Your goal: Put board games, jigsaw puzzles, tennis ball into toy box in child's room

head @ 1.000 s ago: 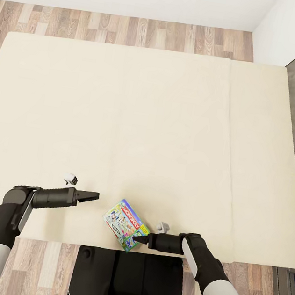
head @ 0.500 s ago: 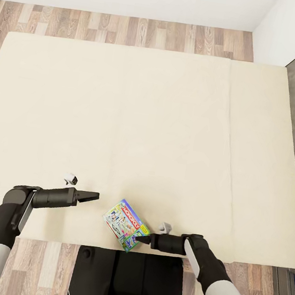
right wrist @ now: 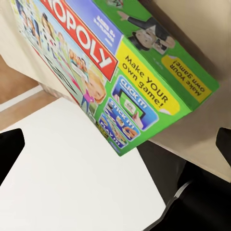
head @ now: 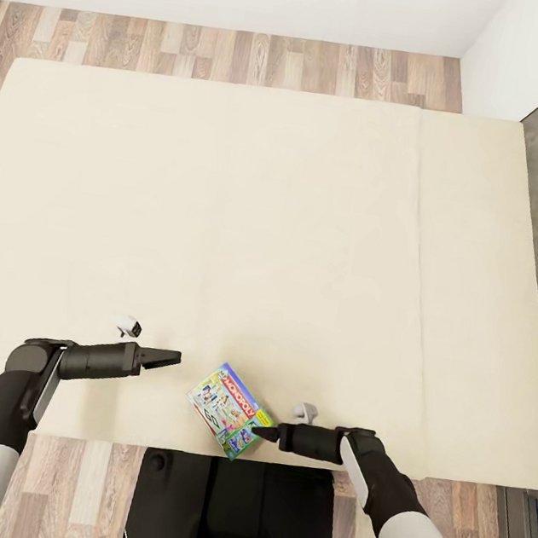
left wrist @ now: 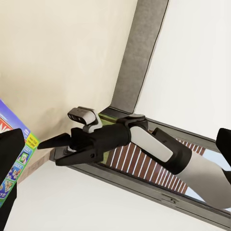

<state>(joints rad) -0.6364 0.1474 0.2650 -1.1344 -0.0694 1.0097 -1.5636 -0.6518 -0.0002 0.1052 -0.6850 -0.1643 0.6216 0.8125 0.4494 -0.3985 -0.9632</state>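
The right gripper [head: 264, 432] sits at the lower centre of the head view, its dark tips apart, just beside the lower right corner of the board game [head: 230, 409]; whether it touches the box cannot be told. The left wrist view shows that gripper [left wrist: 48, 142] from the side, the fingers apart with nothing between them. The left gripper [head: 171, 358] lies at the lower left of the head view, up and to the left of the box and apart from it, its fingers open and empty.

The board game lies flat and turned at an angle on the bed [head: 226, 211], near the bed's lower edge in the head view. The right wrist view gives what the head view cannot: the board game [right wrist: 115, 72] close up, a glossy thin box with a green side, white lettering on red, cartoon figures and a yellow patch reading "Make YOUR own game!".

The bed is a plain cream mattress, matte and smooth, with a seam [head: 418, 283] running down its right part. Wood-plank floor [head: 207, 51] shows along the top of the head view, below a white wall.
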